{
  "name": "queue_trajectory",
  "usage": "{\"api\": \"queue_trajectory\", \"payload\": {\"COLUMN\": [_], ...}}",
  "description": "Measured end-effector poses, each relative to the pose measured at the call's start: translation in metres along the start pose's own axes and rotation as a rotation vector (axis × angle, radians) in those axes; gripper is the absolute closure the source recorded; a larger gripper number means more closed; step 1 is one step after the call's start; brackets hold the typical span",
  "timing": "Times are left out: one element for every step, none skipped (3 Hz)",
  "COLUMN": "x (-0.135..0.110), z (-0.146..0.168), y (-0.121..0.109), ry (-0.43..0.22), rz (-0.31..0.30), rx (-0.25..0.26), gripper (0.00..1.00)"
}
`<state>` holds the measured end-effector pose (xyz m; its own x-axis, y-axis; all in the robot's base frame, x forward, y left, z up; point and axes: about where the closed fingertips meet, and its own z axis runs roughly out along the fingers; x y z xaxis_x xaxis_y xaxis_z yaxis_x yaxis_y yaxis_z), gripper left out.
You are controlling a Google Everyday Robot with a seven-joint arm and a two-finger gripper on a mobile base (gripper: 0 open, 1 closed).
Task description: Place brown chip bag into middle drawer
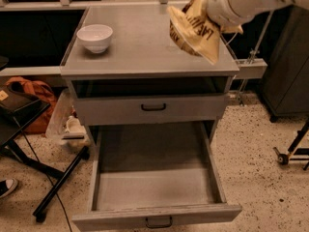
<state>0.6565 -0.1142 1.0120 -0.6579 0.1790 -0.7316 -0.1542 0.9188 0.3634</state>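
The brown chip bag (194,29), tan-yellow with dark lettering, hangs tilted in the air above the right side of the grey cabinet top (140,50). My gripper (209,11) is shut on the bag's upper end; its fingers are mostly hidden behind the bag and the white wrist. The middle drawer (154,190) is pulled wide open below, and its flat tray shows nothing in it. Its small dark handle (158,222) is at the bottom edge of the view. The bag is above and behind the open drawer.
A white bowl (95,36) stands on the cabinet top at the left. A closed drawer front with a black handle (153,107) sits above the open drawer. On the floor at the left are an orange bag (34,93), black stand legs (58,187) and a clear plastic bin (67,127). A wheeled stand (287,156) is at the right.
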Motion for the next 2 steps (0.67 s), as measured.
{"api": "queue_trajectory", "payload": {"x": [0.100, 0.197], "z": [-0.004, 0.022], "y": [-0.008, -0.016], "ry": [0.177, 0.385], "rz": [-0.004, 0.033], "rx": [-0.047, -0.099], "gripper": [1.00, 1.00]}}
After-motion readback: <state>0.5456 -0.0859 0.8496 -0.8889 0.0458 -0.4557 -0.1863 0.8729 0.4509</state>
